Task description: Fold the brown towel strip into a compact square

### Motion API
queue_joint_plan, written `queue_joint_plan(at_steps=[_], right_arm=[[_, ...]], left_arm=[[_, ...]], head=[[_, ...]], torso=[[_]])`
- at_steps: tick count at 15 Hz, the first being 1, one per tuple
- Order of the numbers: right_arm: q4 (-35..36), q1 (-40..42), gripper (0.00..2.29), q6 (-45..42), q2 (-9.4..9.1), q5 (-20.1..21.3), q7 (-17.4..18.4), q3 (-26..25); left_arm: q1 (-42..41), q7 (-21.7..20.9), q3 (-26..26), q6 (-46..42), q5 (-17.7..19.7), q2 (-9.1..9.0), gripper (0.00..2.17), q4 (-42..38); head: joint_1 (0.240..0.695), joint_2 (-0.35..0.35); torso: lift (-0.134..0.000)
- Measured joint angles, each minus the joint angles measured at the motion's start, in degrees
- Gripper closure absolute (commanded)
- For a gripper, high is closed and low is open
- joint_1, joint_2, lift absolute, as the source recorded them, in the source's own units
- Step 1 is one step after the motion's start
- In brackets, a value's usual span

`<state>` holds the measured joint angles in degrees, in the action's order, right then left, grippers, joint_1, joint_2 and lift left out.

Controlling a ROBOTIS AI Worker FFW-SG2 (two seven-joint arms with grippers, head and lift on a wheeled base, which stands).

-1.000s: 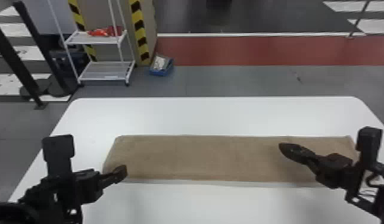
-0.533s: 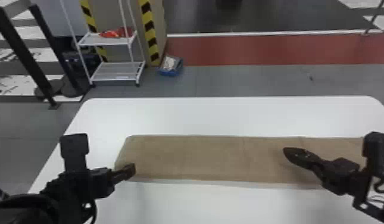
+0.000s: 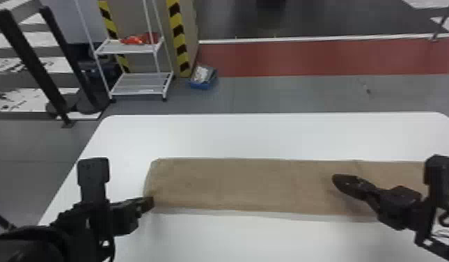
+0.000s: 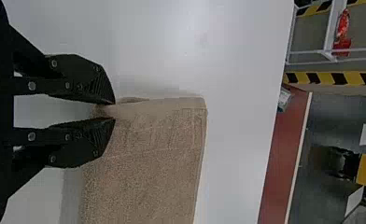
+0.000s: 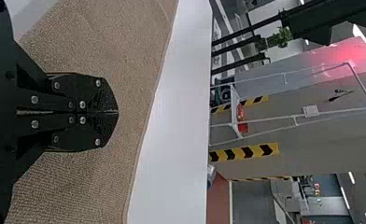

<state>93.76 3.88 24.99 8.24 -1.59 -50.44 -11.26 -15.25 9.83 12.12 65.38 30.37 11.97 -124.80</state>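
Head view: the brown fabric towel strip point(image 3: 234, 184) lay stretched from left to right across the white, round-cornered tabletop point(image 3: 268, 136), its long sides running roughly along the far edge. The black left claw point(image 3: 148, 203) was at the strip's left end, at the corner nearer the robot. In the left wrist view, the left claw point(image 4: 115, 111) was closing on that corner, a crease of cloth filling the narrow space between the fingertips. The black right claw point(image 3: 335, 179) was over the right-hand part of the strip; in the right wrist view, the right claw point(image 5: 117, 112) was closed, fingertips together, with nothing between them. Beyond the tabletop stood a white metal rack point(image 3: 127, 51) with a blue container point(image 3: 201, 84) on the floor near it.
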Motion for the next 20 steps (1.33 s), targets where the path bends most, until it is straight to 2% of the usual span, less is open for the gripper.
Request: queue_joint_plan(at_steps=[1, 7, 9, 14, 18, 20], right_arm=[[-0.3, -0.1, 1.98, -0.03, 0.01, 0.26, 0.09, -0.01], [-1.66, -0.55, 1.98, -0.25, 0.02, 0.99, 1.09, 0.13], [-2.12, -0.68, 1.98, -0.63, -0.04, 1.13, 2.07, 0.58], [-3.1, -0.73, 1.98, -1.33, -0.06, 1.15, 2.63, 1.5], [-5.74, -1.46, 1.98, -2.33, -0.06, 1.14, 2.62, 1.86], [-6.24, -1.52, 1.98, -2.8, -0.07, 0.86, 2.62, 1.58]], left_arm=[[-0.09, 0.0, 0.04, 0.21, 0.23, -0.01, 1.68, -0.59], [-0.3, -0.21, 0.18, -0.66, 2.72, -0.2, 1.68, -3.64], [-0.3, -0.65, -0.81, -2.03, 3.43, -0.76, 1.68, -4.76], [0.66, -0.42, -7.79, -7.99, 3.55, -2.42, 1.68, -5.3], [1.88, 0.32, -15.4, -10.55, 3.1, -2.57, 1.68, -5.35], [3.04, 1.42, -20.11, -11.46, 2.55, -2.57, 1.68, -5.26]], head=[[0.695, 0.095], [0.695, 0.07], [0.695, 0.058], [0.695, -0.022], [0.695, -0.08], [0.695, -0.131]], torso=[[-0.124], [-0.124], [-0.124], [-0.124], [-0.124], [-0.124]])
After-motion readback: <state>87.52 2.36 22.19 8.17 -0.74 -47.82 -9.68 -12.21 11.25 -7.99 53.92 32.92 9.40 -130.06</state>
